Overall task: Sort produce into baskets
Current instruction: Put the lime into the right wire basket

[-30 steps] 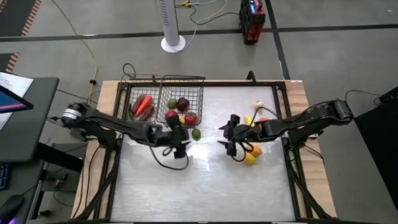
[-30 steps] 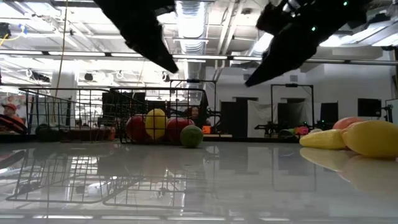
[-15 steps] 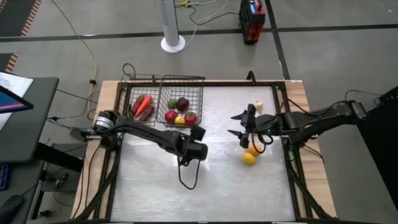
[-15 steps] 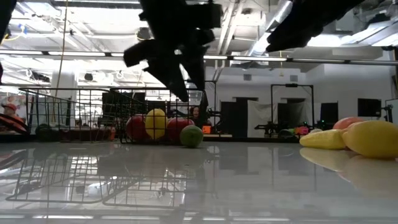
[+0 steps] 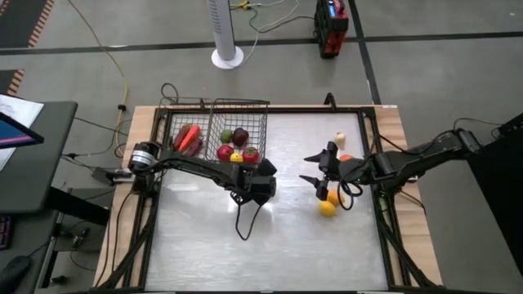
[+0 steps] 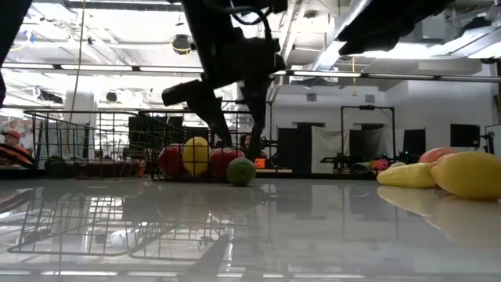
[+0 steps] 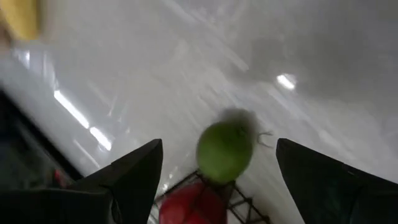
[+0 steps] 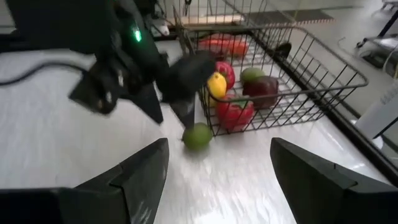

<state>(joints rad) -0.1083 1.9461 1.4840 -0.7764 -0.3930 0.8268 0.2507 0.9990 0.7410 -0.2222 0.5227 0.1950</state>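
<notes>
A green round fruit lies on the white table just outside the deeper basket, at that basket's near right corner. My left gripper hangs open a little above the fruit, fingers slanting down, and hides it in the high view. The deeper basket holds red, dark red, green and yellow round pieces. The shallower basket to its left holds long red pieces. My right gripper is open and empty, raised right of the table's middle.
Yellow and orange pieces lie on the table under and beside my right arm, with a pale one farther back. In the low view the yellow ones fill the right edge. The table's near half is bare white surface.
My left gripper has gone toward the table's right edge and down, rolling its wrist, and now hangs over the green fruit by the basket corner. My right gripper has drawn back toward the right edge and risen. The fruit has stayed put.
</notes>
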